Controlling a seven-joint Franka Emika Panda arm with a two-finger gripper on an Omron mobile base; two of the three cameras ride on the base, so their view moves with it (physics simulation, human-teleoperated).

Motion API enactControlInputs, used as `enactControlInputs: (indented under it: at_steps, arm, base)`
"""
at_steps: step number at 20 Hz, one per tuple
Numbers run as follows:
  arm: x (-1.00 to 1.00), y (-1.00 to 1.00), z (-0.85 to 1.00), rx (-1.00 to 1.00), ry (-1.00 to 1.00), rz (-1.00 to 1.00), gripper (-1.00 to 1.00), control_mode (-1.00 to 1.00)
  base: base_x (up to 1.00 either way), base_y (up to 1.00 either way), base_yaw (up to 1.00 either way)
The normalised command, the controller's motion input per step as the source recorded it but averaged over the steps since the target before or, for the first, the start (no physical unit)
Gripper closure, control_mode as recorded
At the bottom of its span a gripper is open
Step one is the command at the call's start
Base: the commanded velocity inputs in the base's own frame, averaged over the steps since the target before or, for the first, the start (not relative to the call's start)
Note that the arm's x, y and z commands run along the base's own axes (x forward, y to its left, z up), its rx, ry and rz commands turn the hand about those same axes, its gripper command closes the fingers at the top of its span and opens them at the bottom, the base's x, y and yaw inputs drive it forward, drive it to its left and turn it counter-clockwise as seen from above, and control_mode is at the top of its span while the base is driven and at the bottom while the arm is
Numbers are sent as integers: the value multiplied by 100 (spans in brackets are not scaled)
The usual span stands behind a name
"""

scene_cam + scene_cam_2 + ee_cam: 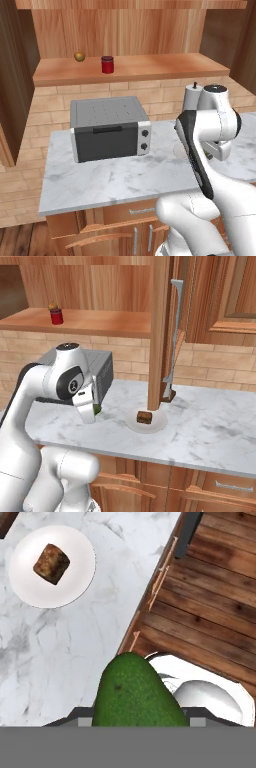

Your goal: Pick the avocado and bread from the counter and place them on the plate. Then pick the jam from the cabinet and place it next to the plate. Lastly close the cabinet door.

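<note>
Closest to the hand camera, the avocado (136,692) looms large and green, pinched in the gripper (93,410), whose jaws are closed on the fruit and hold it above the counter (210,416) near its front edge. From the right base view the green tip peeks out just beside the white hand, with the plate (159,424) a short way to its right. On that plate the bread (51,563) already sits, so the avocado leg of the task looks to be in hand. Up in the open cabinet (130,67) the jam (107,64) waits on the shelf beside a yellowish-brown fruit (79,56). Next, I judge, the arm must carry the avocado over a bare part of the plate, lower it beside the bread, and release.
</note>
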Motion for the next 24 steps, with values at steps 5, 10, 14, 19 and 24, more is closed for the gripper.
enactControlInputs:
  at_steps: [5,10,14,19,24]
  arm:
    - [3,-56,0,-2,0,6,100,-100]
    - [6,-48,0,0,-2,6,100,-100]
    - [21,-28,0,0,-4,7,100,-100]
    - [24,-15,0,0,-4,12,100,-100]
    - [27,-3,0,0,0,11,100,-100]
  base:
    - [0,0,0]
    - [0,0,0]
    - [0,0,0]
    - [0,0,0]
    - [0,0,0]
